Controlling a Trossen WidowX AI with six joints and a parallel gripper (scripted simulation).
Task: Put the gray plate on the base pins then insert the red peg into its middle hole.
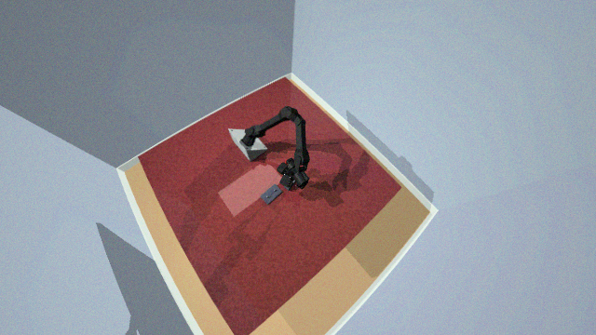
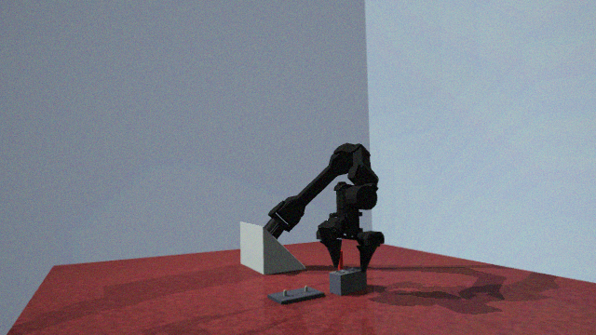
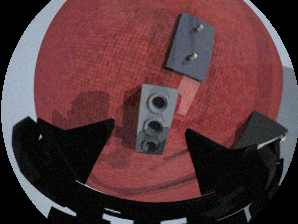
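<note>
Red surface (image 1: 298,233) (image 2: 186,298) (image 3: 75,65) beneath dark base (image 1: 271,194) (image 2: 296,296) (image 3: 191,47).

Red desk (image 1: 298,242) (image 2: 186,298) (image 3: 90,65), bearing a pale rectangular patch (image 1: 244,191) (image 3: 188,99). Resting on it: the two-pinned base (image 1: 275,192) (image 2: 296,296) (image 3: 187,42), flat; just beside, a gray three-holed block (image 2: 348,283) (image 3: 156,114); farther off, a pale wedge-shaped mount (image 1: 257,152) (image 2: 251,247) (image 3: 260,131).

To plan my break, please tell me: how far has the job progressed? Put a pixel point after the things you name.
Nothing looks finished: the base (image 1: 267,197) (image 2: 296,296) (image 3: 186,46) shows both pins bare. In hand: nothing; the open jaws straddle the plate (image 2: 342,284) (image 3: 167,117). Left: seat the plate, then insert and release the peg (image 2: 341,261).
</note>
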